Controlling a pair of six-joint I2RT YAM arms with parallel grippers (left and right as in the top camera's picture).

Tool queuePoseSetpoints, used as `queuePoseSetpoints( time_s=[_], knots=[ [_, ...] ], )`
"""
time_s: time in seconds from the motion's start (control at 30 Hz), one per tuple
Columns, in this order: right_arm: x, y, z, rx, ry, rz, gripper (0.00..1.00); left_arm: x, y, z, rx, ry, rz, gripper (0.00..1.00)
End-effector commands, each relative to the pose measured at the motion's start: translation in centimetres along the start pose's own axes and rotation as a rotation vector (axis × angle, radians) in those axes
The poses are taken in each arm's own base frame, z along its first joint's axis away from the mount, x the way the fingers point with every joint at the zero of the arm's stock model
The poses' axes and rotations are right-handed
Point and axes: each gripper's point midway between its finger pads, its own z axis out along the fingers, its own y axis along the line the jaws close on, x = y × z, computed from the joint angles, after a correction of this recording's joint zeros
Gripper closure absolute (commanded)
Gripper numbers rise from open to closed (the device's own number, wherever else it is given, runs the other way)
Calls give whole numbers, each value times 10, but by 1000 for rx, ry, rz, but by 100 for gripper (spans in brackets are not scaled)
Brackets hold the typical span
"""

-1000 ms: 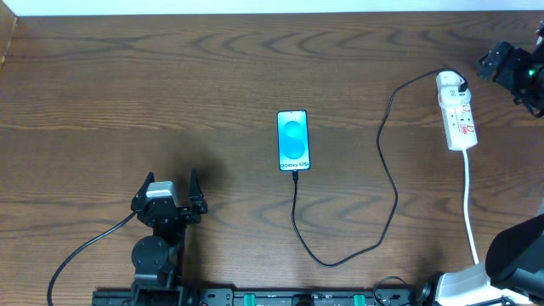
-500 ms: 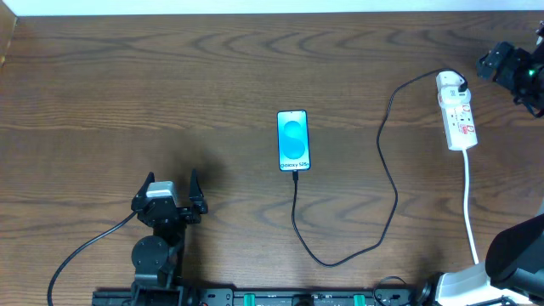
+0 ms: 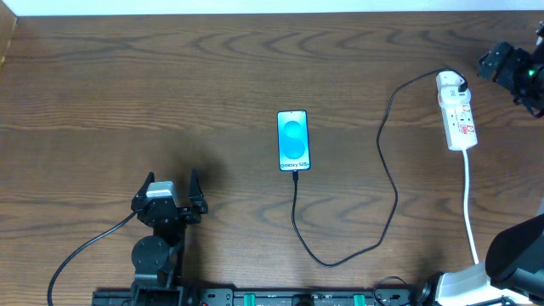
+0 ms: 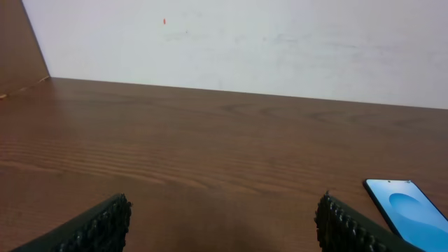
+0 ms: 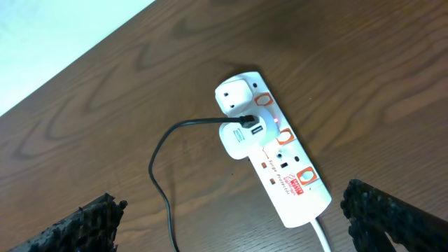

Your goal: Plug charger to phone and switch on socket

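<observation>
Robot lab bench, wooden table (image 3: 170,68), plain white wall (image 4: 280,42)

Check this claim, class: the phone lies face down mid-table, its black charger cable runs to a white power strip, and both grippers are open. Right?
No: the phone lies face up, its lit blue screen showing in the overhead view. The rest stands: the black charger cable runs to the white power strip, and the left gripper and right gripper are open.

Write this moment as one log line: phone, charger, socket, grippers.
phone: screen lit | charger: tip at phone edge | socket: switch state unclear | left gripper: open, empty | right gripper: open, near socket
</observation>
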Motion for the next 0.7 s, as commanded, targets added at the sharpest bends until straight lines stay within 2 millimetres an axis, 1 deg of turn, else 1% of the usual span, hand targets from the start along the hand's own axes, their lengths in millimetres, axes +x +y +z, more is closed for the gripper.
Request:
queuePoseSetpoints(
  time_s=[0.0, 0.1, 0.17, 0.27, 0.37, 0.53, 0.63, 0.67],
  knots=[
    [2, 1, 2, 9, 6, 3, 1, 18, 2, 1, -7, 51, 11, 16],
    [4, -3, 3, 26, 2, 2, 1, 18, 2, 1, -7, 51, 11, 16],
    [3, -2, 5, 21, -14, -4, 1, 18, 2, 1, -7, 51, 11, 16],
    [2, 4, 6, 0, -78, -28, 1, 18, 2, 1, -7, 51, 11, 16],
    [7, 6, 5, -25, -165, -53, 1, 18, 2, 1, -7, 51, 11, 16],
    [23, 6, 3, -75, -335, -96, 1, 18, 2, 1, -7, 51, 11, 16],
    [42, 3, -1, -100, -442, -121, 1, 18, 2, 1, -7, 51, 11, 16],
    [51, 2, -4, -110, -485, -130, 1, 18, 2, 1, -7, 51, 11, 16]
  ],
)
